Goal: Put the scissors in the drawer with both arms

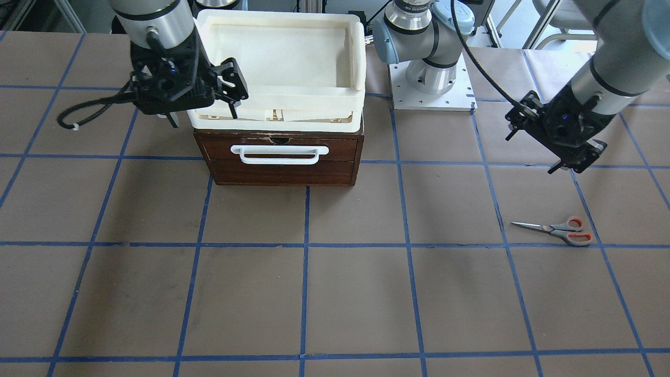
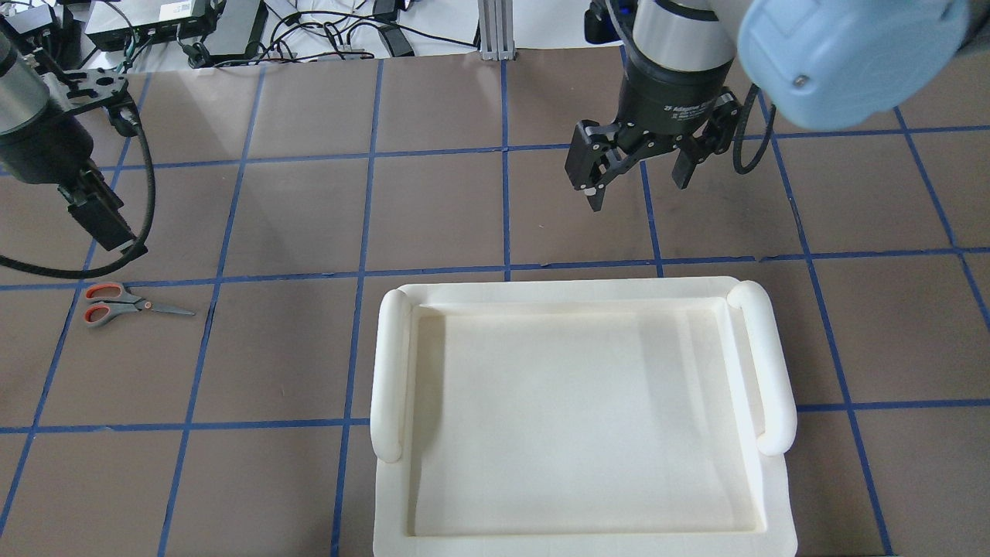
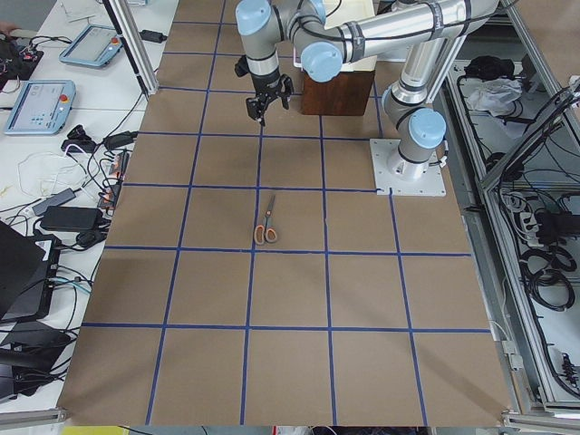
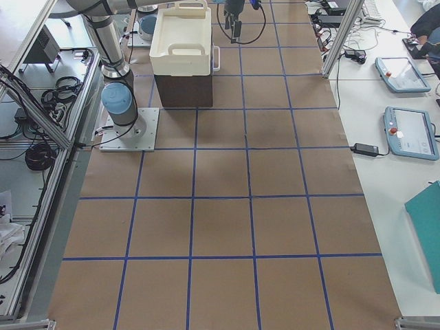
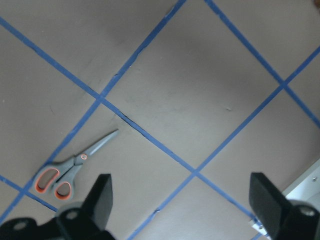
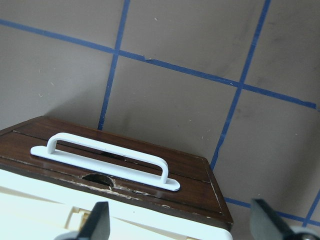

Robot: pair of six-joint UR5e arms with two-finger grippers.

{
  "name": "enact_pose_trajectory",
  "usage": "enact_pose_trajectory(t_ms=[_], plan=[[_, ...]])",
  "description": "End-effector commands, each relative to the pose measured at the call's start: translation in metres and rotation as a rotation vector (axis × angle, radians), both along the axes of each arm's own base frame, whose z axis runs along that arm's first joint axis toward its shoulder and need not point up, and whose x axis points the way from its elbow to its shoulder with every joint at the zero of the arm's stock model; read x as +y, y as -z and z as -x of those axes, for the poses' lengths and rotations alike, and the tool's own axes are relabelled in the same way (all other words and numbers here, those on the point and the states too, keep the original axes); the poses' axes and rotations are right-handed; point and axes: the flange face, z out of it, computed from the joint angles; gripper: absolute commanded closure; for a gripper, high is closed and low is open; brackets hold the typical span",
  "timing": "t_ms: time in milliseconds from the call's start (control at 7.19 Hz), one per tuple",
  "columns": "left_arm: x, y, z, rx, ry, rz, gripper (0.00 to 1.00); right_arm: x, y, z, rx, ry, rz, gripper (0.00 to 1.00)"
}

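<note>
Scissors (image 1: pixel 557 231) are lying flat on the table (image 1: pixel 335 293), the left claw (image 5: pixel 182 205) hanging wide open above them. The right claw (image 2: pixel 636 184), also spread, is hovering over the closed drawer's (image 1: pixel 282 157) front.

The drawer (image 1: pixel 282 157) stands closed toward the robot's side of the desk (image 1: pixel 335 293), with a tray (image 1: pixel 358 63) resting on top of it. The scissors (image 1: pixel 557 231) lie flat on the desk well apart from the drawer, on the robot's left, blades pointing toward it. The left end effector (image 1: pixel 574 157) hangs above the desk near the scissors, on their robot-facing side. The right end effector (image 2: pixel 638 182) hangs just beyond the tray's front edge, toward the robot's right.
</note>
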Motion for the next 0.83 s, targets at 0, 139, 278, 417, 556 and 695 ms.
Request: enact_pose_trajectory(t_ms=[0,139,278,417,556,695], plan=[[-0.005,0.063,-0.069,0.027,0.302,0.040,0.01,-0.018,0.040,-0.023,-0.031,-0.330,-0.052,0.00],[-0.012,0.080,-0.083,-0.009,0.426,0.036,0.01,-0.032,0.053,-0.029,-0.057,-0.444,-0.013,0.00],[-0.014,0.093,-0.107,-0.006,0.567,0.036,0.07,-0.046,0.074,-0.047,-0.068,-0.575,0.018,0.00],[-0.016,0.112,-0.130,0.042,0.615,0.076,0.08,-0.043,0.082,-0.056,-0.086,-0.756,0.005,0.00],[-0.023,0.132,-0.146,0.030,0.604,0.095,0.08,-0.041,0.091,-0.057,-0.113,-0.956,-0.027,0.00],[-0.029,0.154,-0.153,0.013,0.601,0.110,0.08,-0.041,0.108,-0.056,-0.143,-1.103,-0.068,0.00]])
